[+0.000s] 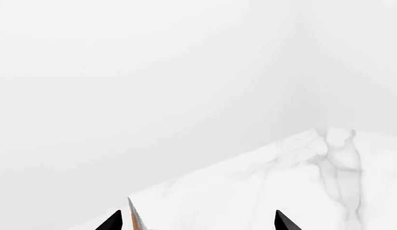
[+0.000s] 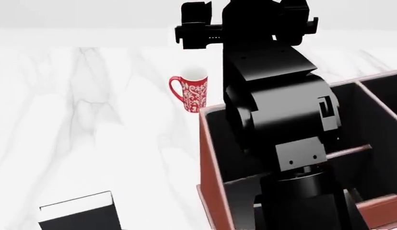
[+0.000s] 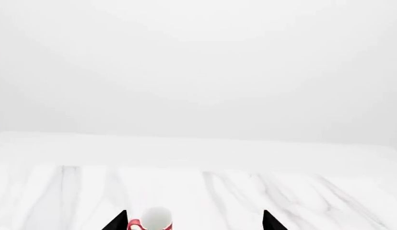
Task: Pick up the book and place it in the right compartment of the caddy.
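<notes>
The black book (image 2: 80,214) with white page edges lies on the marble table at the near left of the head view, with no gripper on it. The reddish-brown caddy (image 2: 210,158) with its black inside stands at the right. My right arm (image 2: 275,96) rises over the caddy's left part and hides much of it. My right gripper (image 3: 195,223) is open and empty, with only its black fingertips (image 3: 118,222) showing. My left gripper (image 1: 198,223) is open and empty too. It does not show in the head view.
A red patterned mug (image 2: 191,93) stands behind the caddy's left corner; it also shows in the right wrist view (image 3: 154,220), near one fingertip. The left wrist view shows the marble table's corner (image 1: 332,139) and a thin orange-edged sliver (image 1: 135,216).
</notes>
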You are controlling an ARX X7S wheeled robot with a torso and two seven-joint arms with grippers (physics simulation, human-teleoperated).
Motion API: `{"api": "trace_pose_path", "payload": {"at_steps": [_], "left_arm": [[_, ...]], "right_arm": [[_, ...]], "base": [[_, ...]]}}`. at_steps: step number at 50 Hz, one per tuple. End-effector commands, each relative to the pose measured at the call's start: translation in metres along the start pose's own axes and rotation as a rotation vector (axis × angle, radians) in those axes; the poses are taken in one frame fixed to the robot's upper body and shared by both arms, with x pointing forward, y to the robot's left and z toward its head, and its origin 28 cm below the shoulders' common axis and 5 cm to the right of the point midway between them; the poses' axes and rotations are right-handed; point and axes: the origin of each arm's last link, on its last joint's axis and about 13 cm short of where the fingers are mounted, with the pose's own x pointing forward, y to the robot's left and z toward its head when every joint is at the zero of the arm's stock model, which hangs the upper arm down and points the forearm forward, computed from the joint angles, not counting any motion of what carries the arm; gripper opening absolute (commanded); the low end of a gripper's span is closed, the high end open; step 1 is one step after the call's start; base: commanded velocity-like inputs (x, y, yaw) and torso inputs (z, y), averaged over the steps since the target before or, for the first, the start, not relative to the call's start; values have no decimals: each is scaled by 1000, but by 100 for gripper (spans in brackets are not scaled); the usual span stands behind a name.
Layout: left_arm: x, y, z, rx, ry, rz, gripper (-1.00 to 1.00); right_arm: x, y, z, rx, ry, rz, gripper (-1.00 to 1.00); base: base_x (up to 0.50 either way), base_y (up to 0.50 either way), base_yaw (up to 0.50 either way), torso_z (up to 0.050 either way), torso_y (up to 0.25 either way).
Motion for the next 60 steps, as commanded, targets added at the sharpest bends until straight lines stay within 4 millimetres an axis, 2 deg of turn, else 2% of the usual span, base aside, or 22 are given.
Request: {"api": "trace_pose_path", "payload": {"at_steps": [1, 24, 27, 28, 29, 30, 34, 37, 38, 40, 46, 51, 55, 60], "left_arm": [[0, 0, -1, 1, 2, -3, 100], [0, -1, -2, 1, 4, -6, 100], [-1, 0, -1, -1, 2, -4, 100], [-1, 2, -3, -1, 4, 3, 100], [-1, 2, -3, 0, 4, 2, 100], [-1, 2, -3, 0, 4, 3, 100], [0, 3, -1, 0, 1, 4, 100], [0, 4, 1, -2, -3, 9, 100], [0, 4, 1, -1, -4, 10, 100], [0, 4, 1, 2, -5, 9, 100], [0, 3, 1, -1, -5, 8, 100], [-1, 4, 2, -1, -6, 10, 100], [0, 3, 1, -1, -6, 9, 100], [0, 2, 2, 0, -7, 7, 100]], "right_arm": [[0, 1, -2, 5, 10, 9, 100], [-1, 5, -3, -10, 16, 23, 100], [-3, 6, -3, -12, 8, 30, 100], [-21, 7, -13, -135, 108, 291, 100], [-38, 21, -6, -227, 67, 475, 100], [-47, 26, 1, -254, 5, 514, 100], [-49, 27, -2, -274, -53, 566, 100], [-49, 28, -1, -279, -42, 583, 100], [-49, 28, -2, -266, 14, 665, 100], [-48, 29, 0, -263, 5, 642, 100], [-52, 29, 2, -299, 34, 730, 100], [-63, 31, 1, -334, 54, 837, 100], [-78, 34, -1, -363, 84, 986, 100], [-89, 39, -2, -434, 119, 1063, 100]], "base": [[500, 0, 0, 0, 10], [500, 0, 0, 0, 1], [0, 0, 0, 0, 4], [0, 0, 0, 0, 0], [0, 0, 0, 0, 0], [0, 0, 0, 0, 0], [0, 0, 0, 0, 0], [0, 0, 0, 0, 0], [0, 0, 0, 0, 0], [0, 0, 0, 0, 0], [0, 0, 0, 0, 0], [0, 0, 0, 0, 0], [0, 0, 0, 0, 0], [0, 0, 0, 0, 0]]}}
